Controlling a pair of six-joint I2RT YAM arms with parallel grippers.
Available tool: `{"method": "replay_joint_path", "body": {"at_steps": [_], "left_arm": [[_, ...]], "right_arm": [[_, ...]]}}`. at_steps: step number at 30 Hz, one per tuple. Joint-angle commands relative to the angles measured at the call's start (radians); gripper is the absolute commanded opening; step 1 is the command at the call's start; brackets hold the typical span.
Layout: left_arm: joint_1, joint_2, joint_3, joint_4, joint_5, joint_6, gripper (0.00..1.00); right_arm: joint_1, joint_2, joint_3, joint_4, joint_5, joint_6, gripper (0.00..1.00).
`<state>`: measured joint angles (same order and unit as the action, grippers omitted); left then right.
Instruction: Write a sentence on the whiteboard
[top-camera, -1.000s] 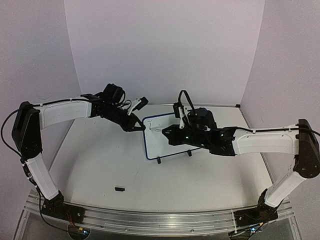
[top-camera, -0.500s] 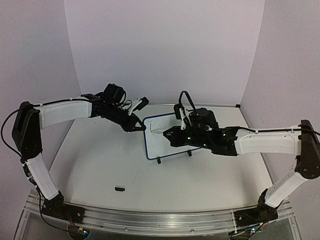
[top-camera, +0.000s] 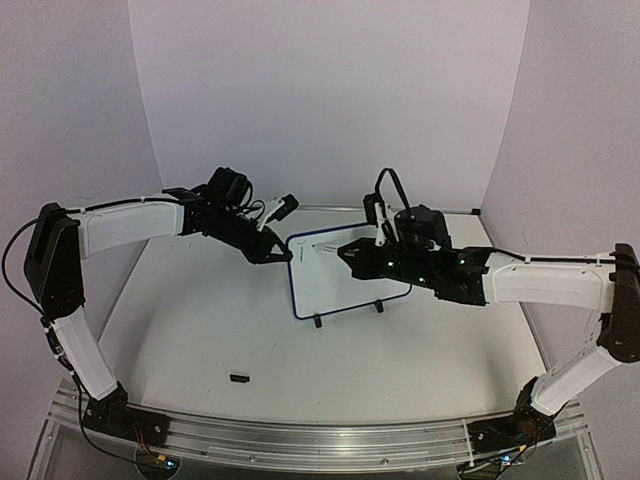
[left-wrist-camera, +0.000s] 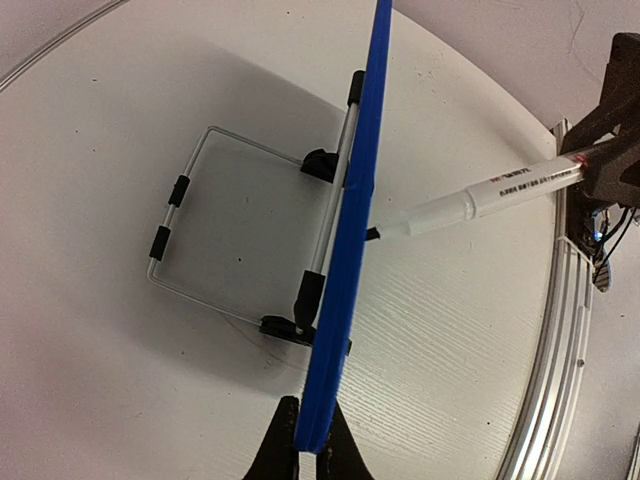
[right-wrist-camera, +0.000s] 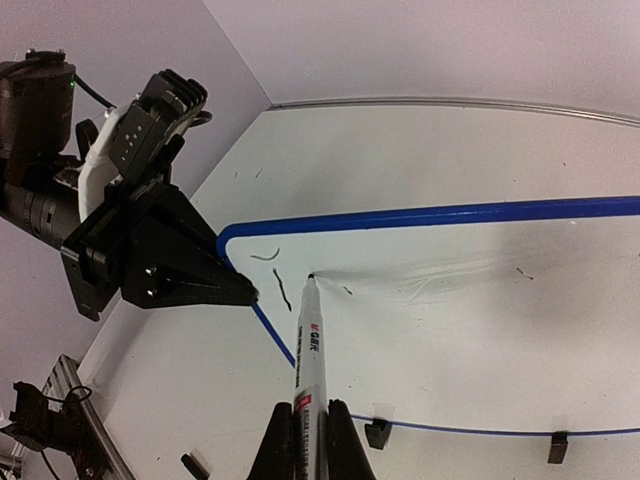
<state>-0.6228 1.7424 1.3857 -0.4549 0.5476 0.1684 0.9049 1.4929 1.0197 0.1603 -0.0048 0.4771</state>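
Observation:
The whiteboard (top-camera: 345, 280) stands tilted on its wire stand (left-wrist-camera: 200, 220) mid-table, its blue rim (left-wrist-camera: 352, 220) edge-on in the left wrist view. My left gripper (left-wrist-camera: 307, 455) is shut on the board's left rim (right-wrist-camera: 262, 325) near the upper corner. A black-and-white marker (right-wrist-camera: 308, 350) sits in my right gripper (right-wrist-camera: 307, 440), which is shut on it. Its tip (right-wrist-camera: 311, 277) touches the white face (right-wrist-camera: 470, 320) near the top left. Of the sentence, two short black strokes (right-wrist-camera: 283, 290) show beside the tip.
A small black cap (top-camera: 239, 378) lies on the table in front of the left arm. The board's two black feet (top-camera: 317, 321) rest on the tabletop. An aluminium rail (top-camera: 300, 440) runs along the near edge, and walls close the back and sides.
My right arm has lifted and shifted back and right, carrying the marker tip from the board's left-middle up toward its top left. The left arm and board have stayed still.

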Motion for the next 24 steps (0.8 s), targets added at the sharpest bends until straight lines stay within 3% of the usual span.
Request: {"method": "replay_joint_path", "body": {"at_steps": [1, 24], "left_arm": [[-0.006, -0.001, 0.027, -0.019, -0.033, 0.029, 0.0], [-0.008, 0.002, 0.029, -0.021, -0.035, 0.03, 0.0]], "right_arm": [[-0.009, 0.002, -0.007, 0.043, -0.026, 0.016, 0.0], [-0.03, 0.055, -0.006, 0.077, -0.064, 0.049, 0.0]]}}
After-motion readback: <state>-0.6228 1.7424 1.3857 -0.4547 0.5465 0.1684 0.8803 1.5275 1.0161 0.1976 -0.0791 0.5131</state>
